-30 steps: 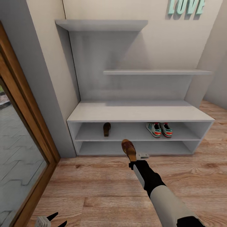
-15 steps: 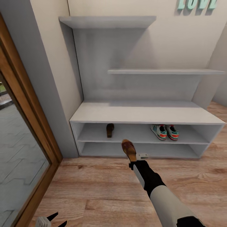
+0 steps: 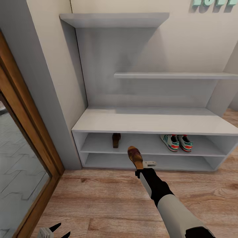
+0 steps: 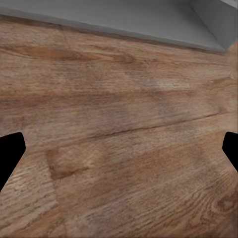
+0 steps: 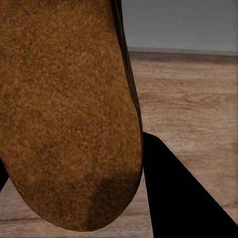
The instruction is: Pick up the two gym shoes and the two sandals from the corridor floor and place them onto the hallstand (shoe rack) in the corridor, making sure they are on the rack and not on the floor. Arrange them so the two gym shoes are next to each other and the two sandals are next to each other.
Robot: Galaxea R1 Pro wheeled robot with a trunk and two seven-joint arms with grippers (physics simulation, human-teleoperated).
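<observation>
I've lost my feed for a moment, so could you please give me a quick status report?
Right gripper shut on second sandal, held before hallstand. Left gripper open, low over floor. First sandal and gym shoes on upper open shelf. Nothing blocking.

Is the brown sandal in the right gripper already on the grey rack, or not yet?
Not yet. The dark reddish-brown leather sandal is held by the right gripper, raised before the light grey shoe rack, over the wood-grain floor.

The hallstand's (image 3: 148, 120) upper low shelf carries one sandal (image 3: 116, 139) and both gym shoes (image 3: 178, 142).
</observation>
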